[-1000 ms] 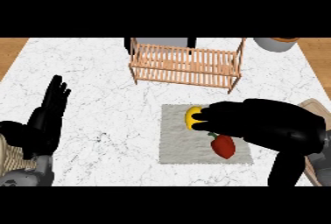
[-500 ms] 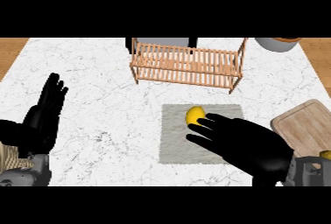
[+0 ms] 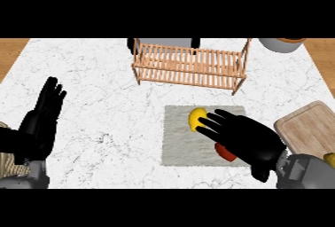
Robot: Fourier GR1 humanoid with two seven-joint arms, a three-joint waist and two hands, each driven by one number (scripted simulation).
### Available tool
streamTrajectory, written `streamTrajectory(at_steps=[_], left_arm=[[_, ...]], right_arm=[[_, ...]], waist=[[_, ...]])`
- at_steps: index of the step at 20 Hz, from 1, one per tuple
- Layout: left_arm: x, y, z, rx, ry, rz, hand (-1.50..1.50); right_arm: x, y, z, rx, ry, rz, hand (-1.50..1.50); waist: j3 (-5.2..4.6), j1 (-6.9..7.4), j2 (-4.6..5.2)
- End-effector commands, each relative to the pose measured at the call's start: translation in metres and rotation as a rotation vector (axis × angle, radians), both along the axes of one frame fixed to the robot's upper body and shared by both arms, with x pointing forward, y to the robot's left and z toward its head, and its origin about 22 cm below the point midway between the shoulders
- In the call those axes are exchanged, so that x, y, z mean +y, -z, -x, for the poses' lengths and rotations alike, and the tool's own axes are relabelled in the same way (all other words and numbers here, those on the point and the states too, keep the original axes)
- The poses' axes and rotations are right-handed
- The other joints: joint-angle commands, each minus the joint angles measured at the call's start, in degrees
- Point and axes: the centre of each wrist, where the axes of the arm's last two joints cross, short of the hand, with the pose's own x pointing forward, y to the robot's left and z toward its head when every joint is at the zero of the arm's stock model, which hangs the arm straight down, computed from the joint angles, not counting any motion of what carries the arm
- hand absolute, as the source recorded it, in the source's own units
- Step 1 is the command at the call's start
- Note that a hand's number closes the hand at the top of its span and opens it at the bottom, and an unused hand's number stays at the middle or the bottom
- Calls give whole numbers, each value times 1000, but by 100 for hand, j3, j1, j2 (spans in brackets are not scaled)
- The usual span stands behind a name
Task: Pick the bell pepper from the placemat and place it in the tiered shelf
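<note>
A grey placemat (image 3: pixel 183 146) lies right of the counter's middle. On it my right hand (image 3: pixel 245 139) is spread flat with straight fingers, open. Its fingertips (image 3: pixel 204 128) reach a yellow rounded fruit (image 3: pixel 196 117) at the mat's far edge. A red bell pepper (image 3: pixel 226 154) peeks out from under the palm and is mostly hidden. The wooden tiered shelf (image 3: pixel 189 66) stands beyond the mat at the back. My left hand (image 3: pixel 39 122) rests open at the left, fingers up.
A wooden cutting board (image 3: pixel 307 128) lies right of the mat, with a small yellow item (image 3: pixel 329 158) at the view's right edge. A grey pot (image 3: pixel 281 44) stands at the back right. A dark box (image 3: pixel 163 43) sits behind the shelf.
My right hand has drawn back toward the lower left and then slid forward over the mat; the red pepper, hidden half a second ago, shows again under the palm. The left hand has hardly moved.
</note>
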Motion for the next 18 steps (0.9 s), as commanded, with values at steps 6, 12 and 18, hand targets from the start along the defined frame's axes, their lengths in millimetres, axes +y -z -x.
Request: streamTrajectory(at_steps=[6,12,18], left_arm=[[-16,2,-5,-7,3,-14,0],[7,9,5,-6,-16,8,0],[-8,-14,15,0,-4,-1,0]], right_arm=[[-7,28,-20,19,-1,26,-150],[-9,58,-12,13,-6,0,-150],[-33,63,-10,31,-29,-24,-150]], waist=[[0,-11,1],[-1,-3,-2],[0,-16,-8]])
